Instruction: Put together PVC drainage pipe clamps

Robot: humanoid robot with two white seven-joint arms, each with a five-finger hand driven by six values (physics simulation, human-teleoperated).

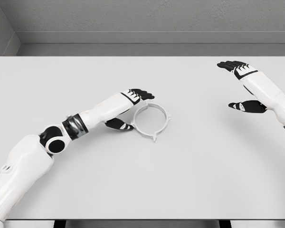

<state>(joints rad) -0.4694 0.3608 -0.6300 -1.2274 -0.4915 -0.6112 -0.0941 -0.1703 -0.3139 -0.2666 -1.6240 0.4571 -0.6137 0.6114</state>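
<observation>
Left robot hand [133, 102] open beside clamp ring [152, 118], partly covering its rim

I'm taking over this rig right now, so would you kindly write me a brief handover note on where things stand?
Left hand: fingers spread at the left rim of the clamp ring, thumb low beside it; no closed grasp visible.
Right hand: open, holding nothing, at the far right of the table, well apart from the ring.
The ring lies flat near the table's centre. No mating part is in view.
Done: nothing assembled. Left: grasp the ring and join the clamp.
</observation>
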